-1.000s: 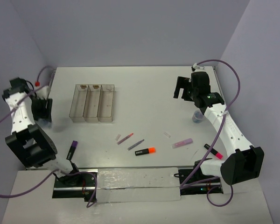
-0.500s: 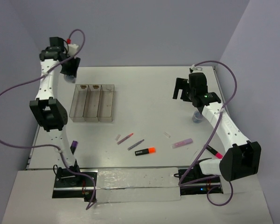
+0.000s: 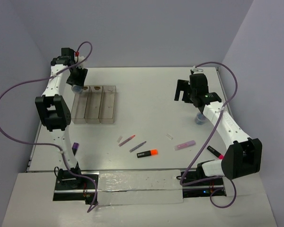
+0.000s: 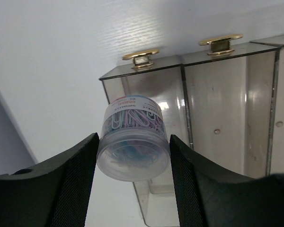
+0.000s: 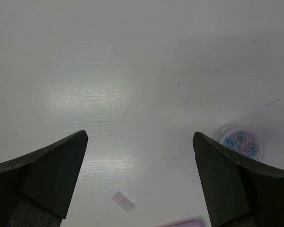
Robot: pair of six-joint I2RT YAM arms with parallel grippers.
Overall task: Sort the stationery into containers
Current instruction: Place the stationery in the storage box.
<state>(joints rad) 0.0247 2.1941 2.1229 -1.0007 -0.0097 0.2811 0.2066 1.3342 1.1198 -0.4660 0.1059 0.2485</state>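
Stationery lies strewn along the near half of the white counter point(image 3: 146, 94) as your left hand point(image 3: 77, 80) stands clamped on a small clear tub of coloured paper clips point(image 4: 133, 142), its fingers point(image 4: 66, 189) pressed against both sides. You hold that tub at the far left corner of the clear three-compartment tray point(image 3: 93, 122). In the wrist view it sits over the far end of the leftmost compartment, below the brass clasps point(image 4: 141, 56) on the tray's end wall; whether it touches the tray cannot be told.

Your right hand point(image 5: 139, 137) hangs above the far right of the counter, fingers wide apart with nothing between them. A second round tub point(image 3: 199, 119) of blue and pink clips stands on the counter just beside the right arm.

Toward the front centre, the pink pen point(image 3: 127, 140), grey pen point(image 3: 137, 146) and orange-black highlighter point(image 3: 147, 153) lie close together, with a small pale piece point(image 3: 119, 139) just left of the pink pen. Further right are a small clear piece point(image 3: 169, 136) and the pale pink bar point(image 3: 185, 144). The pink-black highlighter point(image 3: 215, 152) lies near the right arm's base, and the purple highlighter point(image 3: 75, 147) beside the left arm. All of these rest on the counter, well apart from the tray.
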